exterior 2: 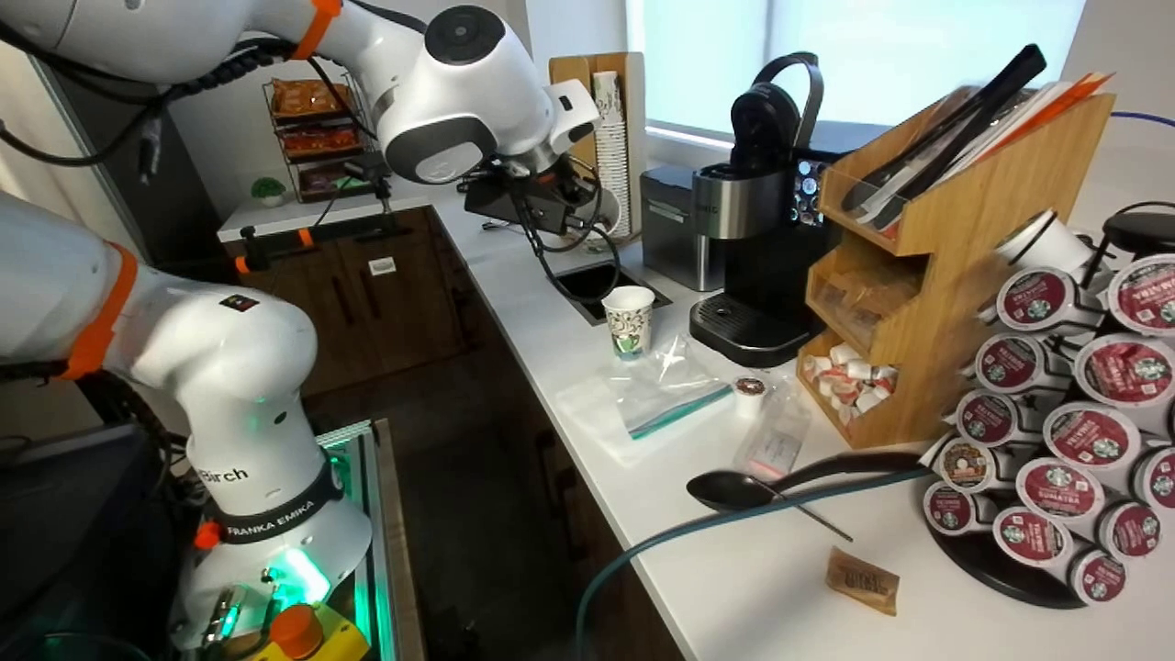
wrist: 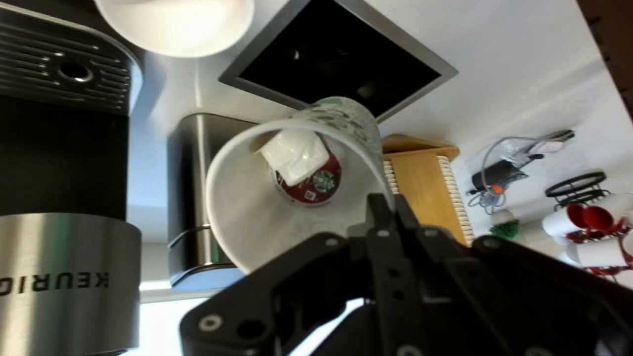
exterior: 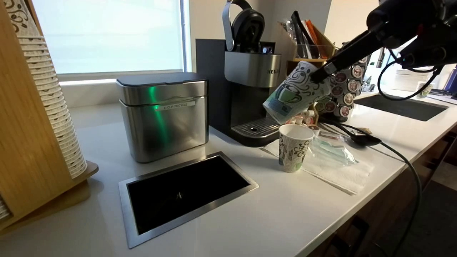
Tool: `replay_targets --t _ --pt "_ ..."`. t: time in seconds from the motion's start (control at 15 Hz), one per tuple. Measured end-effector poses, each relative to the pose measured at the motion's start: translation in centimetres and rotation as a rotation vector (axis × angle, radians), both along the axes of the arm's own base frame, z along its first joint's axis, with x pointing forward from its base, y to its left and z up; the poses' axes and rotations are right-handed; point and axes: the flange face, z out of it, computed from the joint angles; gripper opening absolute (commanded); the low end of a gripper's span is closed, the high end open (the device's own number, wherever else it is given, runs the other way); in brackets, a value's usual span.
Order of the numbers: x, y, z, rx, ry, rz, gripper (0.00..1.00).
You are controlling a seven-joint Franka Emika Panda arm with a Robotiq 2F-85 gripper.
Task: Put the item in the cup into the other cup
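Note:
The cup (exterior: 298, 87), speckled with a dark swirl pattern and a green print, hangs tilted in the air, its base low. My gripper (exterior: 319, 74) is shut on its rim wall. In the wrist view the fingers (wrist: 394, 210) pinch the rim of the cup (wrist: 247, 212). Inside it lie a red-lidded coffee pod (wrist: 316, 180) and a small white wrapped piece (wrist: 296, 155). The other cup (exterior: 293, 151), paler with brownish marks, stands upright on the counter just below the held cup. It also shows in an exterior view (exterior 2: 629, 323) and at the top of the wrist view (wrist: 183, 24).
The coffee maker (exterior: 250, 71) stands behind the cups. A metal bin (exterior: 167, 121) and a sunken rectangular opening (exterior: 189, 192) lie beside it. A napkin (exterior: 342, 180), plastic bag (exterior 2: 665, 395), black spoon (exterior 2: 734, 491) and cable (exterior 2: 734, 519) are on the counter. A pod rack (exterior 2: 1056, 441) stands near.

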Motion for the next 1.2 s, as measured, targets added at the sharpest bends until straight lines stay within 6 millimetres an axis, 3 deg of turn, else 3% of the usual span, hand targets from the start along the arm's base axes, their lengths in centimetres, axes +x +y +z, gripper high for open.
replay_targets --t 0.33,0.67,0.87,1.2 --pt "-0.4 1.1 -1.3 0.061 0.073 0.074 0.01" --pt "-0.3 0.7 -1.4 0.063 0.074 0.068 0.01" --pt "0.1 -0.8 -1.7 0.089 0.06 0.071 0.01" --pt "-0.6 -5.3 -3.2 0.211 0.089 0.213 0.01"
